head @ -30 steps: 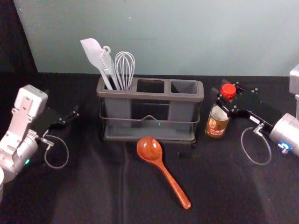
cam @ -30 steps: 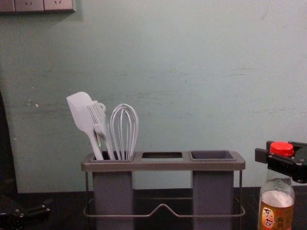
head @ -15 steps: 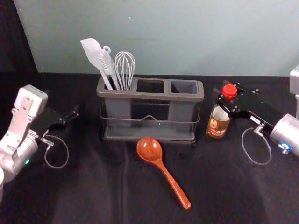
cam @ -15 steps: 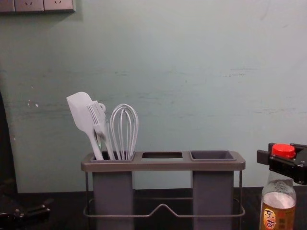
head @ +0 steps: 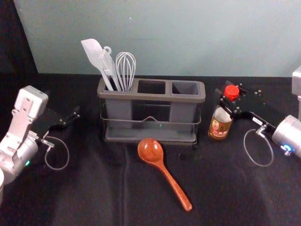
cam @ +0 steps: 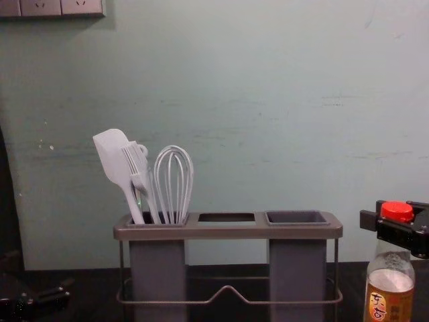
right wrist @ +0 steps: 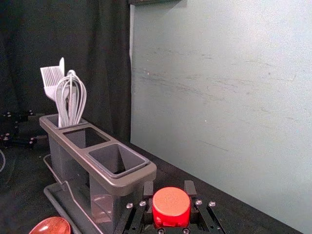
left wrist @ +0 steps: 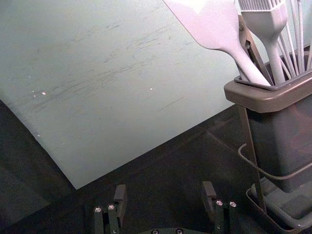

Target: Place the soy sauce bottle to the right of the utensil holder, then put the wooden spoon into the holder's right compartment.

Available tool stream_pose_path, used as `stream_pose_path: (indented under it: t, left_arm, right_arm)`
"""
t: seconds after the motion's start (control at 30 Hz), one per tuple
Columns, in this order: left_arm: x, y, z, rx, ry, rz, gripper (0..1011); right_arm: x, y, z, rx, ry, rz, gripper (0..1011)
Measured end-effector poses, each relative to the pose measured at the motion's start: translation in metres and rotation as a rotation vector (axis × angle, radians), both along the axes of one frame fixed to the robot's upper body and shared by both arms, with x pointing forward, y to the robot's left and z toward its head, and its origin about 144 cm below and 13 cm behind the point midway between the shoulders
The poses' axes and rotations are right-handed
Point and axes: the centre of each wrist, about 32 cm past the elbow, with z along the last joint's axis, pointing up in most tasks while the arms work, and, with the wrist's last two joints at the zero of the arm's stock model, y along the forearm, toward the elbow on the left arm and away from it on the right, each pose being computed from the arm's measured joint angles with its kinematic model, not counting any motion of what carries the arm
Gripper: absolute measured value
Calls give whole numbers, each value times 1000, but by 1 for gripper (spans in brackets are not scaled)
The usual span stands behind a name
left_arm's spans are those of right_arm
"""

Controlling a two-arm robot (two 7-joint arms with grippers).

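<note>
Just right of the utensil holder point(head: 151, 96), your right gripper point(head: 221, 97) pinches the soy sauce bottle point(head: 219, 127) at the neck, under its red cap; bottle roughly upright, base contact not determinable. Your wooden spoon point(head: 150, 150) lies in front of the holder, bowl nearest it, handle slanting toward you and rightward. Your left gripper point(head: 63, 103) is parked left of the holder, fingers spread, nothing between them.

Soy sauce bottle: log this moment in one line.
bottle: right of holder, in right gripper | spoon: on table | left gripper: open
</note>
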Motion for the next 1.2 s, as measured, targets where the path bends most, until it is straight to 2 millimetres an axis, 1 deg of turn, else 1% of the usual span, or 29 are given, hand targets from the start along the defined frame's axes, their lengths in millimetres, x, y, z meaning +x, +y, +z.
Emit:
stream_pose_path:
  t: [0.07, 0.1, 0.17, 0.2, 0.23, 0.27, 0.3, 0.37, 0.4, 0.43, 0.53, 0.57, 0.6, 0.63, 0.67, 0.77, 1.2]
  left_arm:
    - [0, 0, 0, 0, 0, 0, 1005]
    - [0, 0, 0, 0, 0, 0, 1005]
    - [0, 0, 0, 0, 0, 0, 1005]
    - [0, 0, 0, 0, 0, 0, 1005]
    - [0, 0, 0, 0, 0, 0, 1005]
    - [0, 0, 0, 0, 0, 0, 1005]
    - [0, 0, 0, 0, 0, 0, 1005]
    - [0, 0, 0, 0, 0, 0, 1005]
    - [0, 0, 0, 0, 0, 0, 1005]
    - [0, 0, 0, 0, 0, 0, 1005]
    - [0, 0, 0, 0, 0, 0, 1005]
    - [0, 0, 0, 0, 0, 0, 1005]
    - [0, 0, 0, 0, 0, 0, 1005]
    - [0, 0, 0, 0, 0, 0, 1005]
    - [0, 0, 0, 0, 0, 0, 1005]
    - [0, 0, 0, 0, 0, 0, 1005]
    - [0, 0, 0, 0, 0, 0, 1005]
  right_arm:
    - [0, 0, 0, 0, -1, 1, 403]
    - [0, 0, 0, 0, -1, 1, 440]
    - [0, 0, 0, 0, -1, 2, 474]
    - [0, 0, 0, 0, -1, 2, 547]
    - [0, 0, 0, 0, -1, 2, 563]
    - [0, 0, 0, 0, -1, 2, 609]
    - [0, 0, 0, 0, -1, 2, 609]
    - [0, 0, 0, 0, -1, 2, 693]
    - [0, 0, 0, 1, -1, 3, 707]
    - [0, 0, 0, 1, -1, 3, 763]
    - [0, 0, 0, 1, -1, 3, 815]
    - [0, 0, 0, 1, -1, 3, 879]
    - [0, 0, 0, 1, -1, 3, 893]
    - [0, 0, 0, 1, 0, 3, 939]
    - [0, 0, 0, 1, 0, 3, 958]
    - [0, 0, 0, 1, 0, 3, 1003]
    - [0, 0, 0, 1, 0, 3, 1003]
